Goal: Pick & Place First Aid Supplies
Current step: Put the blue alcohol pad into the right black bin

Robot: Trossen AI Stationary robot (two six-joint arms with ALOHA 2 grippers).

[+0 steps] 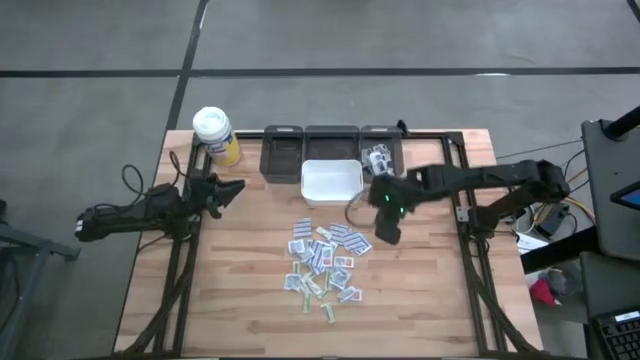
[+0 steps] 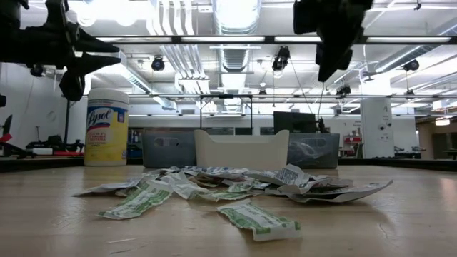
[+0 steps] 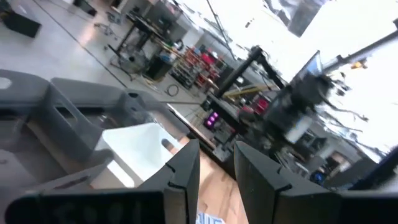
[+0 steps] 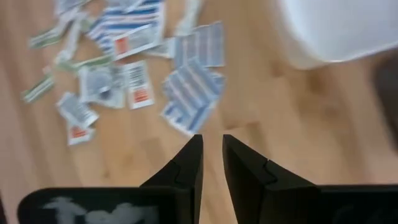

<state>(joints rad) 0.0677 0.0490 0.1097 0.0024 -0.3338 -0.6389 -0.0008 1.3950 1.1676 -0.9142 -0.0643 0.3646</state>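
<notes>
Wooden table [image 1: 240, 290] – packets [image 1: 323, 262], white bin [image 1: 331, 182], grey trays [image 1: 282, 152], bottle [image 1: 214, 133]

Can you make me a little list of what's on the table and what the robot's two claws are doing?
pile: first aid packets scattered mid-table
white tub: beyond the pile, looks empty
grey bins: in a row behind the tub
wipes canister: yellow, white cap, back left corner
right claw: above the bare wood beside the pile, fingers slightly apart, holding nothing
left claw: raised at the table's left edge, fingers slightly apart, holding nothing
</notes>
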